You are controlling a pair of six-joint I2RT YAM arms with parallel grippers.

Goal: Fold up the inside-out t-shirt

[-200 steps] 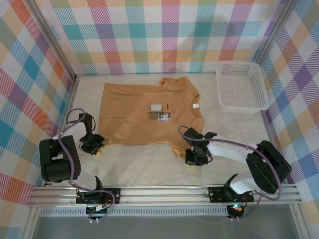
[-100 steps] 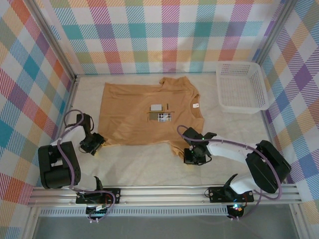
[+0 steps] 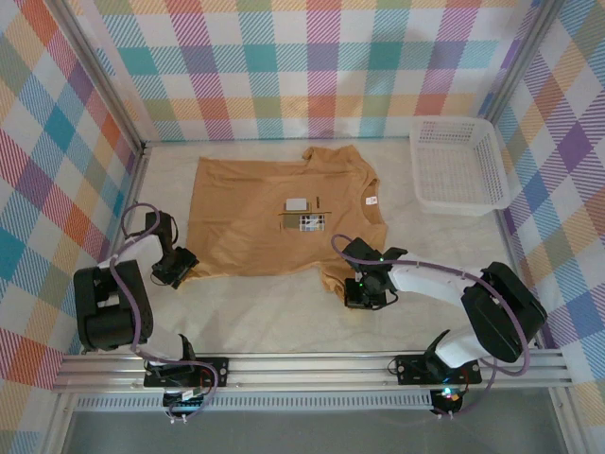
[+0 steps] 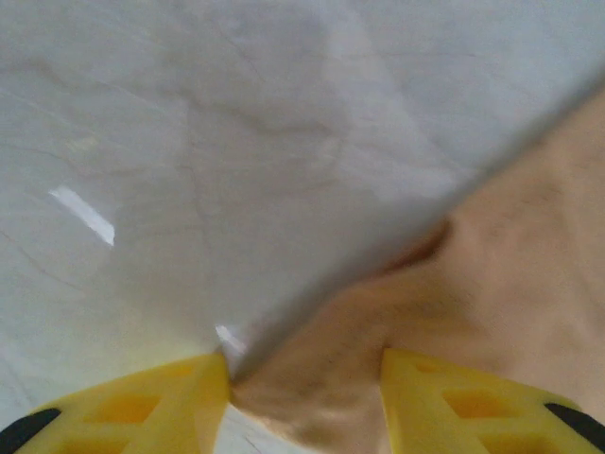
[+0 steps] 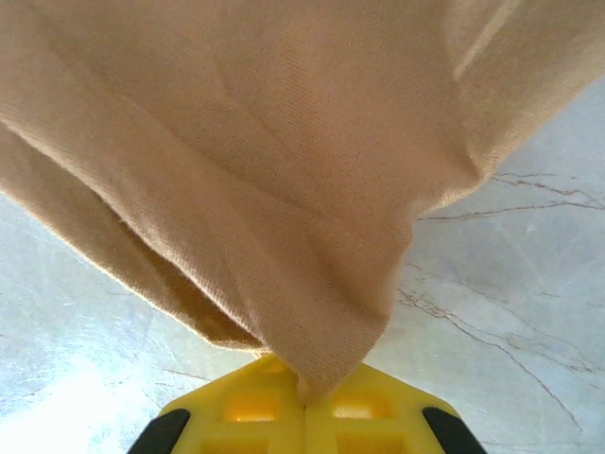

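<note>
From above: inside-out t-shirt spread flat across the middle of the pale marbled table, collar toward the white mesh basket at the far right, white tags and printed patch facing up. Left gripper down at the shirt's near-left corner, a touch closer to the hem than half a second ago. Right gripper down on the near sleeve, shifted slightly left and toward the shirt since a second ago; sleeve edge bunched there. Rest of the cloth unchanged, basket where it was.

From the left wrist: yellow fingers spread apart, not clamped, with the tan corner of the shirt reaching in between them. Bare table to the upper left, picture soft with blur.

From the right wrist: both yellow fingers pressed together at the bottom edge, right gripper pinching a fold of the shirt. Cloth fanning upward from the pinch in loose creases, veined table visible on either side.
</note>
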